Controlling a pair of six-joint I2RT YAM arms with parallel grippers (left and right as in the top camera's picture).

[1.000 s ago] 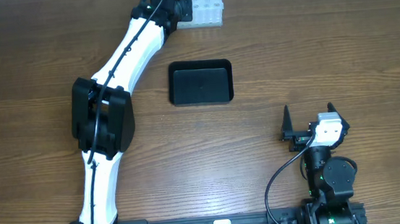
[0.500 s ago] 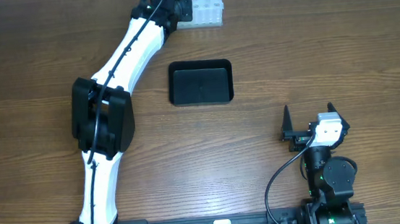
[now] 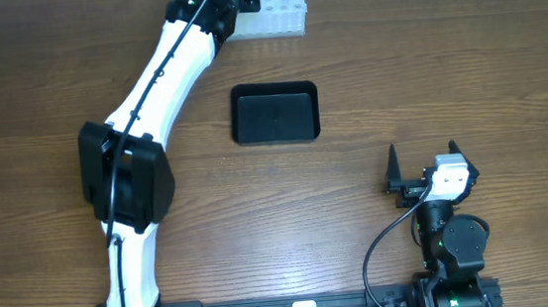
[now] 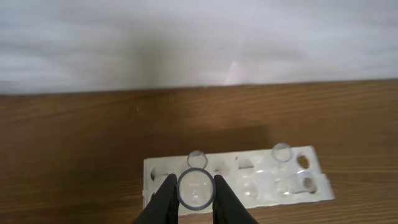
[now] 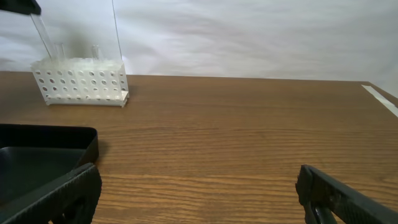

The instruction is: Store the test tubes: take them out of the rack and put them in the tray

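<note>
left gripper (image 4: 194, 185) clamped on a test tube (image 4: 195, 191) near its rim, just above the rack (image 4: 261, 190), tray (image 3: 276, 114) nearby; thin clear tube likely light, slick, breakable; right gripper (image 3: 422, 165) wide open

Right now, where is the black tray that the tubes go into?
In the top view the black tray lies near the middle of the table, apart from the white rack, which stands beyond it at the far edge.
</note>
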